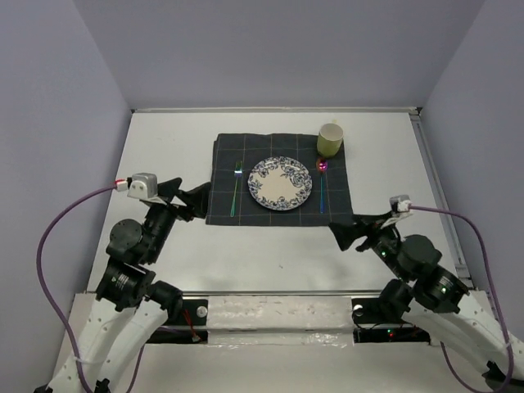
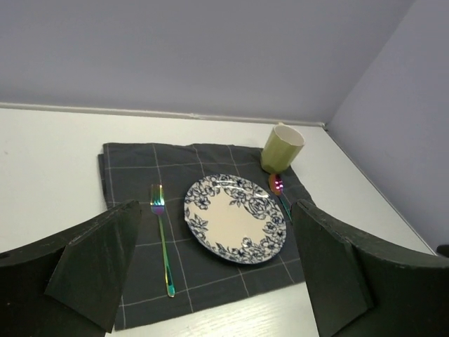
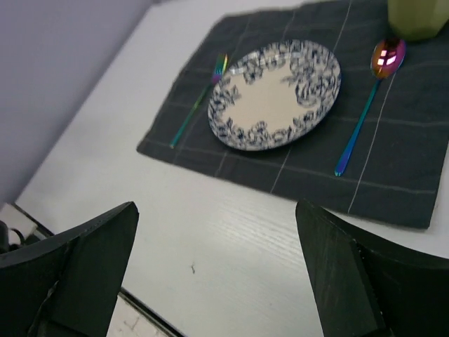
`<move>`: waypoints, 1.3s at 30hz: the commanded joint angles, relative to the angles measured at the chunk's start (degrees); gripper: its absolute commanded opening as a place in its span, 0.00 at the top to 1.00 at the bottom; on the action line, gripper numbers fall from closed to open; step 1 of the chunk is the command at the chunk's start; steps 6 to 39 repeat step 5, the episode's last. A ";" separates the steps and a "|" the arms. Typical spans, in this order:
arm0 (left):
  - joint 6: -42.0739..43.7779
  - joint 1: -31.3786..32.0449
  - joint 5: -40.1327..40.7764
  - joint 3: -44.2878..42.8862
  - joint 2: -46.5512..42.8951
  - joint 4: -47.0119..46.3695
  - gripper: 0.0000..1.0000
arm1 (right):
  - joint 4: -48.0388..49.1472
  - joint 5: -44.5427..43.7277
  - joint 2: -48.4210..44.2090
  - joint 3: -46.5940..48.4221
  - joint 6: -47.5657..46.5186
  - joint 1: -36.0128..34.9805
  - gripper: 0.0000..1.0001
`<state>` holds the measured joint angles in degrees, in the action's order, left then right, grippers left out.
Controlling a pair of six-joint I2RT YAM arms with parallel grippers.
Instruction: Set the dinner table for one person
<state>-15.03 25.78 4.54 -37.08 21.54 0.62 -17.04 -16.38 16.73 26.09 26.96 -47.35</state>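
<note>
You see the desk (image 1: 270,254) filling the workspace between lilac walls. On its centre lies a dark grid-lined cloth (image 1: 278,217) carrying a patterned plate (image 1: 281,182), with a fork (image 1: 236,190) left of the plate, a spoon (image 1: 322,184) right of it, and a green cup (image 1: 330,140) at the far right corner. The left end effector (image 1: 195,203) and the right end effector (image 1: 348,233) sit by the cloth's near corners, fingers apart, holding nothing.

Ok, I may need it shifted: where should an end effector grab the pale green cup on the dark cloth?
Probably the upper wall of the pale green faceted cup, straddling the rim, coming down from above: it stands upright, mouth open, and the rainbow-sheen metal spoon lies close at its near side.
</note>
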 commanded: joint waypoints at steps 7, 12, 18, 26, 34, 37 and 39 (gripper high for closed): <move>1.58 -0.20 -8.05 -0.88 1.93 -4.57 0.01 | 4.38 -6.72 -8.92 10.01 -5.52 -0.28 0.00; 1.58 -0.20 -8.05 -0.88 1.93 -4.57 0.01 | 4.38 -6.72 -8.92 10.01 -5.52 -0.28 0.00; 1.58 -0.20 -8.05 -0.88 1.93 -4.57 0.01 | 4.38 -6.72 -8.92 10.01 -5.52 -0.28 0.00; 1.58 -0.20 -8.05 -0.88 1.93 -4.57 0.01 | 4.38 -6.72 -8.92 10.01 -5.52 -0.28 0.00; 1.58 -0.20 -8.05 -0.88 1.93 -4.57 0.01 | 4.38 -6.72 -8.92 10.01 -5.52 -0.28 0.00; 1.58 -0.20 -8.05 -0.88 1.93 -4.57 0.01 | 4.38 -6.72 -8.92 10.01 -5.52 -0.28 0.00; 1.58 -0.20 -8.05 -0.88 1.93 -4.57 0.01 | 4.38 -6.72 -8.92 10.01 -5.52 -0.28 0.00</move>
